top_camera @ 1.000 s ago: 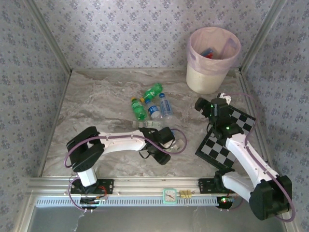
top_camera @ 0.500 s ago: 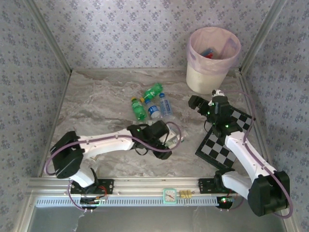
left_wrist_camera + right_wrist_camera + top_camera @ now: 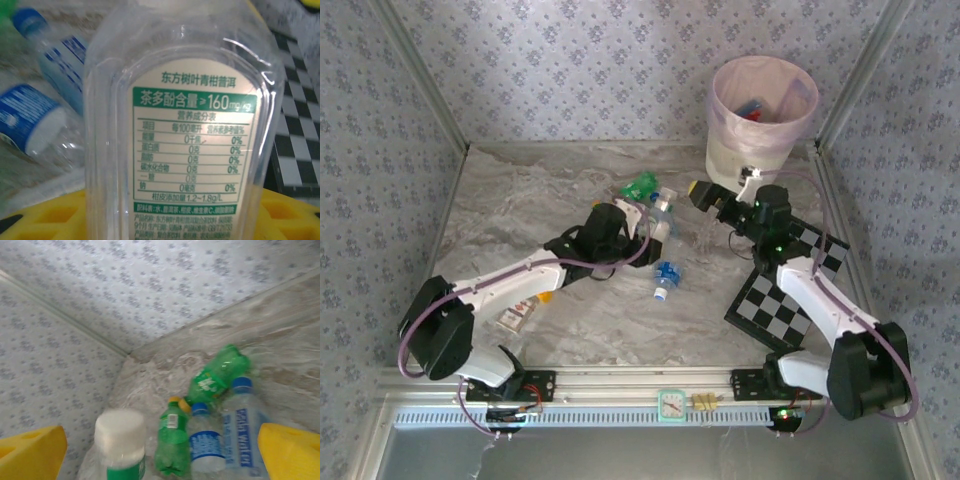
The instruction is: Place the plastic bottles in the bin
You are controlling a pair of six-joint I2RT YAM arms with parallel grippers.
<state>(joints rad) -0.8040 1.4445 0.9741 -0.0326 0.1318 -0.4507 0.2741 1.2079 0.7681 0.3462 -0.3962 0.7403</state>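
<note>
An orange-capped bottle [image 3: 664,280] with a pale label lies loose nearest the bases. Beyond it, the left gripper [image 3: 170,220] clasps a clear pale-labelled bottle [image 3: 180,125], so the pick-up looks done. The right gripper [image 3: 723,185] gapes wide, holding nothing. The next move calls for setting the held bottle down mid-table for the right gripper to take.

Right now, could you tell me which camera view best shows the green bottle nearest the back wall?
Right wrist: the green bottle lies large and in clear view. Top external shows it small beside the left arm; left wrist, a blurred green corner, perhaps it.
</note>
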